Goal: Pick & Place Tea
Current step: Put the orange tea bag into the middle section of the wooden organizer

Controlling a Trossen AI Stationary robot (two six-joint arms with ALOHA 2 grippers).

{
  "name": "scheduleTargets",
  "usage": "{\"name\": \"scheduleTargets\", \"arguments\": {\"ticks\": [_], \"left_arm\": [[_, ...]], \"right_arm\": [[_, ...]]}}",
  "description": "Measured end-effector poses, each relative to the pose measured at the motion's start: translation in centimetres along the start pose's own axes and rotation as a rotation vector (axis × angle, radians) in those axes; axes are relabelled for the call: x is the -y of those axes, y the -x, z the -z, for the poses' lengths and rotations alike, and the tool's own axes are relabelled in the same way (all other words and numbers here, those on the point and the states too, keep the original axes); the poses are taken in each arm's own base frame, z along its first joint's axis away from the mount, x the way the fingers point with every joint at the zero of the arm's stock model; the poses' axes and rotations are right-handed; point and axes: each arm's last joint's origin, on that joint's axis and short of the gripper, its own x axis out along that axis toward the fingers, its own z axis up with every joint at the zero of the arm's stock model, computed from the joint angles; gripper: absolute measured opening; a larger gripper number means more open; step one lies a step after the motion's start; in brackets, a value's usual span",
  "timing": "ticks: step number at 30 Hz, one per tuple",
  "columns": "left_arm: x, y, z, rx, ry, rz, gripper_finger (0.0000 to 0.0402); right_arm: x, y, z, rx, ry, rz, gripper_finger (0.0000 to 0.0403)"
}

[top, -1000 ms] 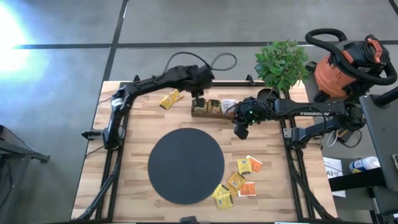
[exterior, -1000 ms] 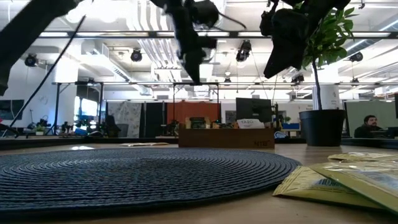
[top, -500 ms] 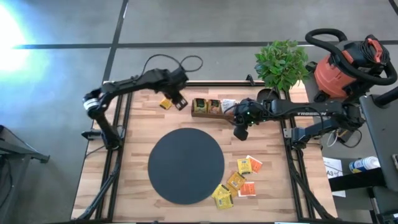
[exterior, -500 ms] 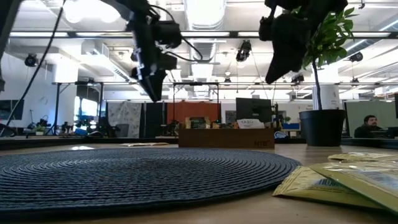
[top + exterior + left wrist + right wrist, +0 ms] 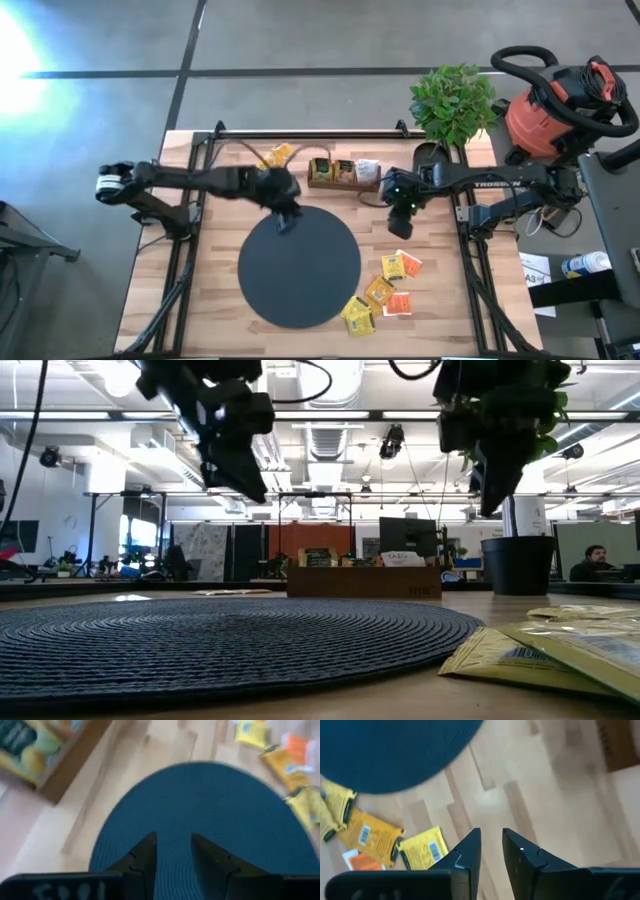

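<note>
1 overhead, 1 table-level, 2 wrist views; shared black disc (image 5: 299,266).

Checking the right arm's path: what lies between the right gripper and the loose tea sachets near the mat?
Only bare table separates the right gripper from the tea sachets, as the high view shows.

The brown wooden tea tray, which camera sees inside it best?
The high view: the brown wooden tea tray shows its sachets from above. The low view shows only its side wall; the left wrist view catches one blurred corner; the right wrist view barely an edge.
</note>
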Motion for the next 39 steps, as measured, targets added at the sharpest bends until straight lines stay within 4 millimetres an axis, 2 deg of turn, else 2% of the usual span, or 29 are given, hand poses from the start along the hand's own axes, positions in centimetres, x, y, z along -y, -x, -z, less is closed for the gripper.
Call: {"name": "scheduleTargets", "arguments": {"ticks": [3,7,11,14,17,20,27,33,39], "left_arm": [[0.4,0.0,0.9,-0.002,0.104,-0.168,0.0115],[-1.6,1.6,1.3,-0.024,0.308,-0.424,0.0115],[-6.2,3.6,0.9,-0.012,0.445,-0.567,0.0115],[-10.7,4.3,0.7,-0.021,0.627,-0.552,0.0115],[-14.7,4.2,1.2,-0.01,0.759,-0.532,0.0115],[-17.0,3.6,1.6,0.012,0.791,-0.517,0.0115],[-18.9,0.8,2.1,-0.02,0.681,-0.559,0.0115],[-20.7,-2.0,3.3,-0.144,0.636,-0.586,0.0115],[-21.5,-3.6,4.2,-0.218,0.587,-0.598,0.0115]], "right_arm": [[0.0,-0.3,0.2,-0.011,0.003,-0.017,0.0073],[-0.3,-0.6,-0.2,0.03,0.017,-0.033,0.0074],[-0.5,-0.5,-0.7,0.089,0.028,-0.052,0.008],[-0.5,-0.5,-0.9,0.106,0.026,-0.056,0.0083],[-0.5,-0.5,-0.9,0.111,0.025,-0.053,0.0084],[-0.6,-0.5,-1.1,0.129,0.025,-0.052,0.0082],[-0.9,-0.2,-2.3,0.254,-0.073,-0.071,0.0075],[-1.1,0.1,-3.2,0.357,-0.174,-0.107,0.0077],[-1.1,0.2,-3.4,0.39,-0.264,-0.087,0.007]]}}
